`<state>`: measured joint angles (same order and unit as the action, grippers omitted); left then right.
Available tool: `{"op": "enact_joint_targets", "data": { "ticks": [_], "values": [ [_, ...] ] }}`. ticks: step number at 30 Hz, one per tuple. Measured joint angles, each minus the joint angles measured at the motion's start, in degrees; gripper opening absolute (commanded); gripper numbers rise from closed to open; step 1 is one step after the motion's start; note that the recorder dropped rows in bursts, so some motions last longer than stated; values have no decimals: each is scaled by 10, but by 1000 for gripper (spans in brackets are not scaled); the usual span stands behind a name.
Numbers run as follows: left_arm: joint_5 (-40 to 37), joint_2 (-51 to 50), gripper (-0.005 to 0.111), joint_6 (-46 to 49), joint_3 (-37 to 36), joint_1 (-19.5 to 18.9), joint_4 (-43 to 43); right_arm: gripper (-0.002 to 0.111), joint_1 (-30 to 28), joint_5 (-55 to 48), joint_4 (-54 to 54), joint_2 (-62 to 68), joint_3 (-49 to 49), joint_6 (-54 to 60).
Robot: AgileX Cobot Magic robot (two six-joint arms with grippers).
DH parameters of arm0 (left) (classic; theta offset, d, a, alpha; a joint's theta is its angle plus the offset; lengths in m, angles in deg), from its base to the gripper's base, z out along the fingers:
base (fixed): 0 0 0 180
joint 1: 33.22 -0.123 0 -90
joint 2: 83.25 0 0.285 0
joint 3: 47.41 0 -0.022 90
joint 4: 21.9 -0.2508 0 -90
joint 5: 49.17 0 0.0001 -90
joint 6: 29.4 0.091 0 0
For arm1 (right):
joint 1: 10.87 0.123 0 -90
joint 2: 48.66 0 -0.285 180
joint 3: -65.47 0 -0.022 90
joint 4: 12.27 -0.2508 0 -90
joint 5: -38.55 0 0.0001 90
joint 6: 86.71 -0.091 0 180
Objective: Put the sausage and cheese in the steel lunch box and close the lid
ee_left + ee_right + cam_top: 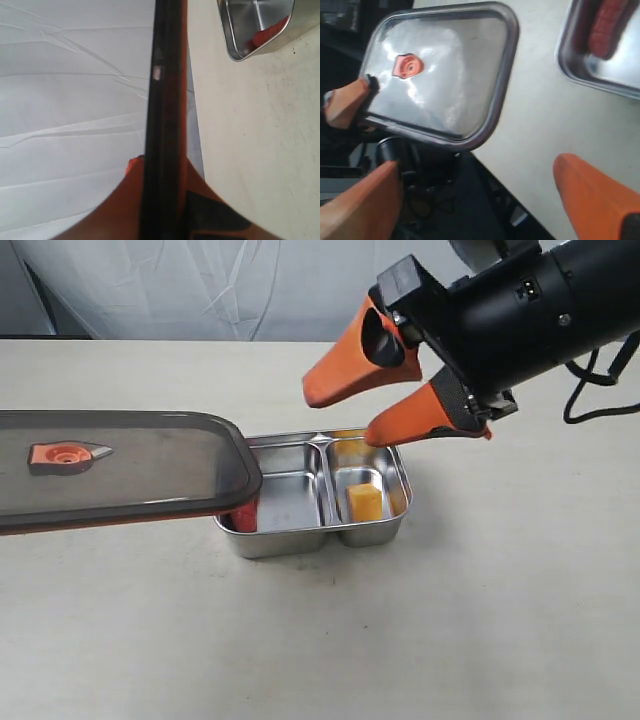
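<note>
The steel lunch box [300,542] sits mid-table. The cheese [364,502] lies in its smaller right compartment. The red sausage [246,512] lies at the left end of the larger one, half hidden under the lid [110,468]. The lid hangs level above the table, overlapping the box's left end, its orange valve tab [66,454] facing up. My left gripper [165,200] is shut on the lid [165,100], seen edge-on; in the exterior view that gripper is out of frame. My right gripper [340,416] hovers open and empty above the box's rear edge.
White cloth [200,290] hangs behind the beige table [450,640]. A black cable [600,390] loops from the right arm. In the right wrist view the lid [445,75] and lunch box [566,62] with the sausage [610,25] show, with the table edge below.
</note>
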<state>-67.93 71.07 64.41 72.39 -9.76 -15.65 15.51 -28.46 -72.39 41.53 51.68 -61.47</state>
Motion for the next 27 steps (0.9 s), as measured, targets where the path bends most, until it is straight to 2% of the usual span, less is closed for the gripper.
{"op": "enact_joint_targets", "data": {
  "ticks": [3, 9, 16, 17, 18, 23, 27],
  "values": [
    [0, 0, 0, -1, 0, 0, -1, 80, -1, -23, -68, 34, 0, 31],
    [7, 9, 0, -2, 11, 0, 15, 80, 1, -27, -91, 107, 0, 52],
    [-2, 32, 0, -5, 10, 11, 44, 79, 44, -26, -250, 199, 0, 128],
    [-5, 34, 0, -6, 9, 13, 45, 73, 50, -26, -261, 205, 0, 133],
    [-13, 35, 0, -6, 8, 14, 50, 62, 55, -26, -282, 216, 0, 148],
    [-21, 36, 0, -6, 7, 14, 58, -1, 58, -19, -312, 225, 0, 181],
    [-34, 36, 0, -6, 7, 14, 59, 0, 58, -17, -326, 225, 0, 205]
  ]
}}
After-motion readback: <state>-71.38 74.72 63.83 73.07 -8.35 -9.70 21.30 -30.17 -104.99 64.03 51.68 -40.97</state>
